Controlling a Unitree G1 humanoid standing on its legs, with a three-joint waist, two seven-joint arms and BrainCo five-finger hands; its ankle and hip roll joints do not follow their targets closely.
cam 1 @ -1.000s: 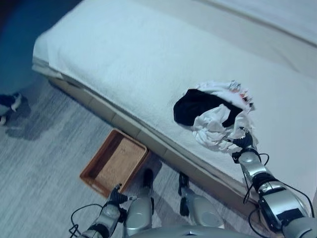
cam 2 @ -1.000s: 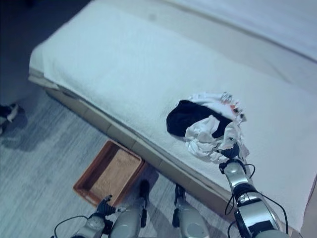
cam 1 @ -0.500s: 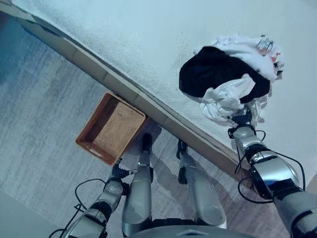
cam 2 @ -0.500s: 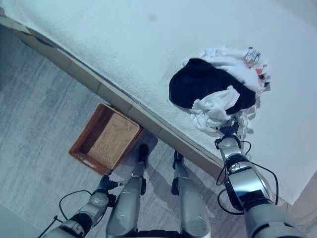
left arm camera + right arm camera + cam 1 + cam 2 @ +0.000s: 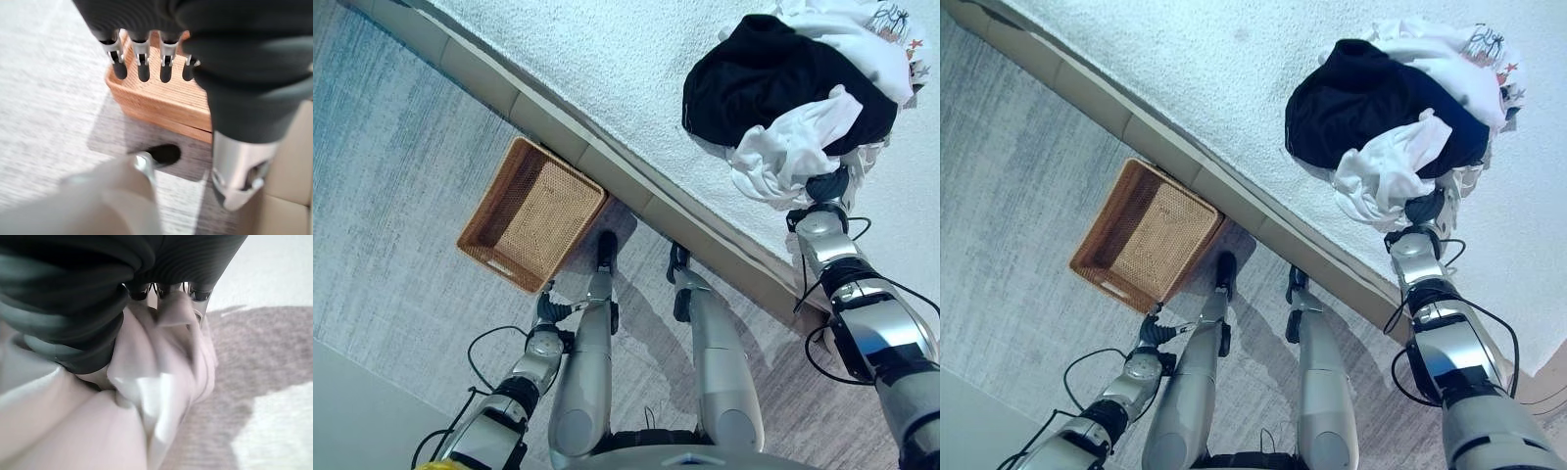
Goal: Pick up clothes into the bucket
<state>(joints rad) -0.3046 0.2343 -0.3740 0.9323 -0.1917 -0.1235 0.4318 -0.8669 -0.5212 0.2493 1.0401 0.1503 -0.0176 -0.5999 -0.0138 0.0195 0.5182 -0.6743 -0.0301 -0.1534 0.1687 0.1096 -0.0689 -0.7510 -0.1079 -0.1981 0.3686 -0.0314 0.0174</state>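
Observation:
A pile of clothes [image 5: 798,93], a black garment among white ones, lies on the bed's white cover [image 5: 607,59]. My right hand [image 5: 829,184] is at the pile's near edge. In its wrist view its fingers [image 5: 195,293] curl into bunched white cloth [image 5: 161,367]. An empty brown wicker basket [image 5: 530,211] sits on the floor against the bed's side. My left hand [image 5: 548,311] hangs low over the floor, a little short of the basket [image 5: 161,98], with its fingers [image 5: 143,61] straight and nothing in them.
The bed's beige side panels [image 5: 548,122] run diagonally between the basket and the pile. Grey carpet [image 5: 391,176] lies to the left of the basket, and a pale strip of floor [image 5: 352,411] shows at the lower left.
The camera has tipped downward, so the whole picture has shifted and the pile now sits higher. My right hand stays at the pile's edge in the white cloth. The left hand stays low.

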